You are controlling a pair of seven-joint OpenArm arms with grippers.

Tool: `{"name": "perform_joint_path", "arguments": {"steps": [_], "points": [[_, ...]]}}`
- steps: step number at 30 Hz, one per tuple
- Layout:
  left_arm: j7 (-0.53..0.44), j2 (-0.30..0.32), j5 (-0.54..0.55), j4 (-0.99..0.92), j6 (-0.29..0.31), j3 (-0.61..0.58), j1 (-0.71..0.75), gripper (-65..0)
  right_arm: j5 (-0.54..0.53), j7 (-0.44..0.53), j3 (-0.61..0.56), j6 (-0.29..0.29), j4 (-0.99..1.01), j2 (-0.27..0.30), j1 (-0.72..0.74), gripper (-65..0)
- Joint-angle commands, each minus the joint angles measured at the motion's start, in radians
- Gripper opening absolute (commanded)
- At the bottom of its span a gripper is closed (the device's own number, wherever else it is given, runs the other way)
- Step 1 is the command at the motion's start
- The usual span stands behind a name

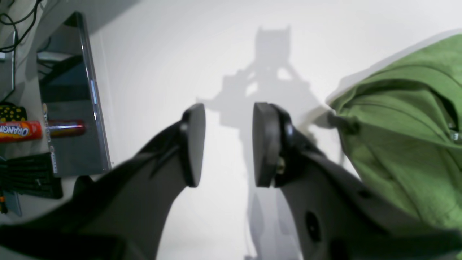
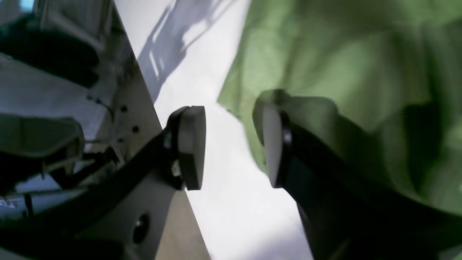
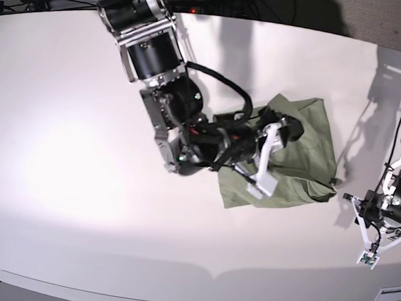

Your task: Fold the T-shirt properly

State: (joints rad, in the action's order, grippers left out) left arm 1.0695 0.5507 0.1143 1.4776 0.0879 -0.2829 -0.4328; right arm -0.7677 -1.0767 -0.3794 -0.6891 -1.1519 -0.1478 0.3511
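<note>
Your right arm reaches in from the far side, bent low, wrist turned toward the middle. Its right gripper (image 2: 232, 144) has its jaws parted, with nothing between the pads. Your left arm sits well apart at the other edge, and the left gripper (image 1: 228, 144) likewise stands parted, clasping nothing.

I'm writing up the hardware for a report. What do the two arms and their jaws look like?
The right arm is black, with silver-grey ribbed joint housings; the left arm is mostly white and metal-grey. The right arm carries looped black cables, and its right gripper has black fingers and a whitish bracket. In the wrist views each gripper ends in dark, curved fingers with flat rectangular black pads; the left gripper looks slim, with thin wiring.
</note>
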Motion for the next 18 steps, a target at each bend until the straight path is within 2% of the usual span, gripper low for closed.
{"name": "perform_joint_path", "arguments": {"steps": [1, 8, 10, 13, 16, 18], "points": [[-0.019, 0.015, -0.008, 0.018, -0.006, 0.007, -0.03, -43.5, -0.034, 0.038, -0.028, -0.009, -0.015, -0.009, 0.029, -38.5], [-0.019, 0.015, -0.008, 0.018, -0.006, 0.007, -0.03, -43.5, -0.301, 0.048, -0.201, -0.009, -0.015, -0.009, 0.08, -38.5], [-0.019, 0.016, -0.007, 0.018, -0.006, 0.007, -0.03, -43.5, -0.319, 0.047, -0.209, -0.009, -0.017, -0.009, 0.109, -38.5], [-0.031, 0.018, 0.071, 0.018, -0.003, 0.007, -0.031, -43.5, -0.142, 0.061, -0.151, -0.009, -0.02, -0.009, 0.153, -38.5], [-0.058, 0.014, 0.184, 0.018, 0.06, 0.007, -0.032, -43.5, 0.088, 0.172, -0.002, -0.009, -0.02, -0.009, 0.181, -38.5], [-0.057, 0.012, 0.217, 0.019, 0.074, 0.007, -0.032, -43.5, 0.215, 0.25, 0.126, -0.009, -0.02, -0.009, 0.196, -38.5]]}}
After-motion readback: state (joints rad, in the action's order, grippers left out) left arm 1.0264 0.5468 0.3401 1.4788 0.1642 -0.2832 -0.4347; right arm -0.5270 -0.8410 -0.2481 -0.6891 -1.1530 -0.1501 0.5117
